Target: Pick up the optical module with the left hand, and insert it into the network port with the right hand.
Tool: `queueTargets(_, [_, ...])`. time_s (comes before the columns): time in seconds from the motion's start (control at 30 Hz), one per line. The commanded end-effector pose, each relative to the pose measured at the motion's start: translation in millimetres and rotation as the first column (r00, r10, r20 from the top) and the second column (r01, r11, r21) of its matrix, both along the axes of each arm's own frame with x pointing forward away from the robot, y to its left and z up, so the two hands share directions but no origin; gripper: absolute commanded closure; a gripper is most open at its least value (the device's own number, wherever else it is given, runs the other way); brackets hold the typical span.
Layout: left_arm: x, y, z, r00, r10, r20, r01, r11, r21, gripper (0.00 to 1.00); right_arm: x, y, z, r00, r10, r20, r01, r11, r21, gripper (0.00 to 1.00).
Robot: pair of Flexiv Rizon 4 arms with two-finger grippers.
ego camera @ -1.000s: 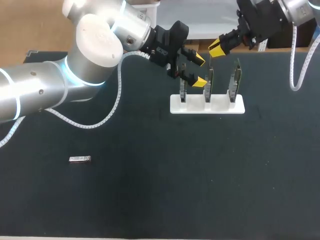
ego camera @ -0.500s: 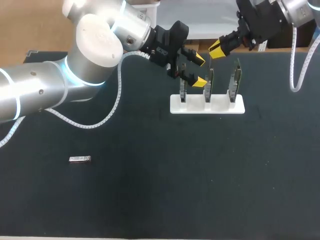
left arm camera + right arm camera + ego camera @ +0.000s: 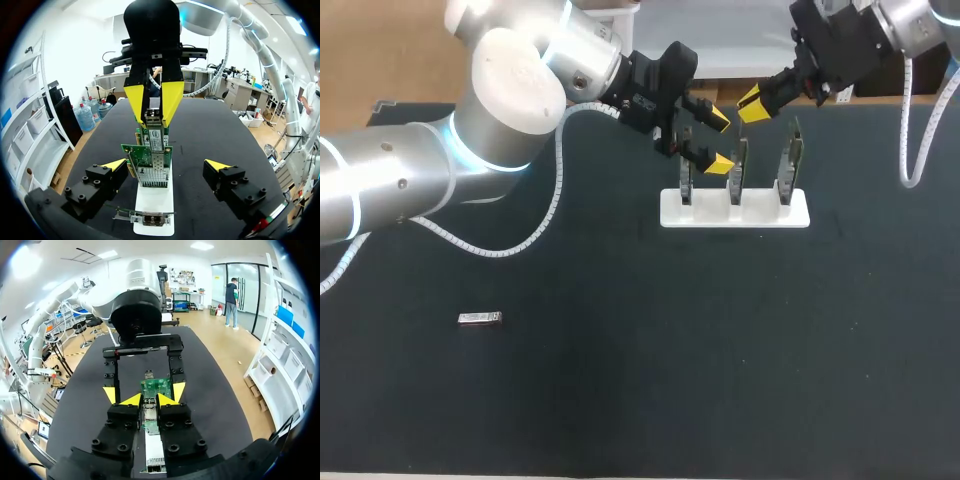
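A white stand (image 3: 735, 210) holds three upright network cards. My right gripper (image 3: 753, 103) hangs just above the middle card (image 3: 738, 165), shut on a small silver optical module (image 3: 152, 118) that points down at that card's upper edge (image 3: 152, 154). In the right wrist view the module (image 3: 149, 413) sits between the yellow tips of the right gripper (image 3: 150, 400), with the green card (image 3: 155, 387) just beyond. My left gripper (image 3: 720, 141) stands open and empty beside the stand, its fingers (image 3: 114, 165) either side of the cards. Another module (image 3: 480, 319) lies on the mat at the left.
The table is covered by a dark mat (image 3: 720, 350). The left arm's big silver links (image 3: 510, 90) stretch across the upper left of the table. Two more cards (image 3: 685, 175) (image 3: 790, 160) stand at the ends of the stand.
The right gripper has come down very slightly above the middle card. The left arm and the module on the mat have not moved.
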State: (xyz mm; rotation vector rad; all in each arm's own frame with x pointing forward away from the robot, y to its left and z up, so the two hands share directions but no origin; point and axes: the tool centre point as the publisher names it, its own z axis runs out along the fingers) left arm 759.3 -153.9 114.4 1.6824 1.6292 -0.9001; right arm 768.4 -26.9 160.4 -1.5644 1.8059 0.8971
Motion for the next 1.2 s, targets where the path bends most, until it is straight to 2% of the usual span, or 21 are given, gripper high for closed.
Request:
queueTargets(0.03, [2.3,-0.8,0.5,1.000,-0.003,-0.003,0.003,1.000,0.005,0.00,-0.7,0.6,-3.9,1.000,0.000,-0.003,0.000,1.000,-0.001,1.00])
queueTargets(0.07, [2.3,-0.8,0.5,1.000,-0.003,-0.003,0.003,1.000,0.005,0.00,-0.8,0.6,-3.9,1.000,0.000,-0.005,0.000,1.000,-0.002,1.00])
queueTargets(0.1, [2.3,-0.8,0.5,1.000,-0.003,-0.003,0.003,1.000,0.005,0.00,-0.9,0.7,-3.9,1.000,-0.001,-0.006,0.001,1.000,-0.002,0.83])
queueTargets(0.13, [2.3,-0.8,0.5,1.000,-0.003,-0.003,0.003,1.000,0.005,0.00,-1.3,0.8,-3.5,1.000,-0.002,-0.010,0.002,1.000,-0.003,0.13])
queueTargets(0.17, [2.3,-0.8,0.5,1.000,-0.003,-0.003,0.003,1.000,0.005,0.00,-2.1,1.2,-2.2,1.000,0.002,-0.011,-0.002,1.000,-0.008,0.00])
queueTargets(0.47, [2.3,-0.8,0.5,1.000,-0.003,-0.003,0.003,1.000,0.005,0.00,-2.0,-0.1,30.6,0.999,0.017,-0.029,-0.015,0.997,0.076,0.00])
queueTargets(0.57, [2.3,-0.8,0.5,1.000,-0.003,-0.003,0.003,1.000,0.005,0.00,0.6,-0.4,39.3,0.997,0.018,-0.074,-0.016,0.999,0.038,0.00])
queueTargets(0.67, [2.3,-0.8,0.5,1.000,-0.003,-0.003,0.003,1.000,0.005,0.00,1.9,-1.5,44.9,0.997,0.018,-0.079,-0.015,0.999,0.041,0.00])
queueTargets(0.7, [2.3,-0.8,0.5,1.000,-0.003,-0.003,0.003,1.000,0.005,0.00,2.1,-1.7,45.2,0.997,0.012,-0.077,-0.009,0.999,0.040,0.27])
queueTargets(0.73, [2.3,-0.8,0.5,1.000,-0.003,-0.003,0.003,1.000,0.005,0.00,2.2,-1.8,45.1,0.997,0.009,-0.072,-0.007,0.999,0.041,0.83])
queueTargets(0.77, [2.3,-0.8,0.5,1.000,-0.003,-0.003,0.003,1.000,0.005,0.00,2.4,-2.0,43.5,0.998,0.005,-0.064,-0.002,0.999,0.036,1.00])
queueTargets(1.03, [2.3,-0.8,0.5,1.000,-0.003,-0.003,0.003,1.000,0.005,0.00,1.1,0.8,23.1,0.998,-0.008,-0.068,0.009,1.000,0.010,1.00])
queueTargets(1.2, [2.3,-0.8,0.5,1.000,-0.003,-0.003,0.003,1.000,0.005,0.00,2.7,1.1,11.7,0.998,-0.012,-0.066,0.014,1.000,0.027,1.00])
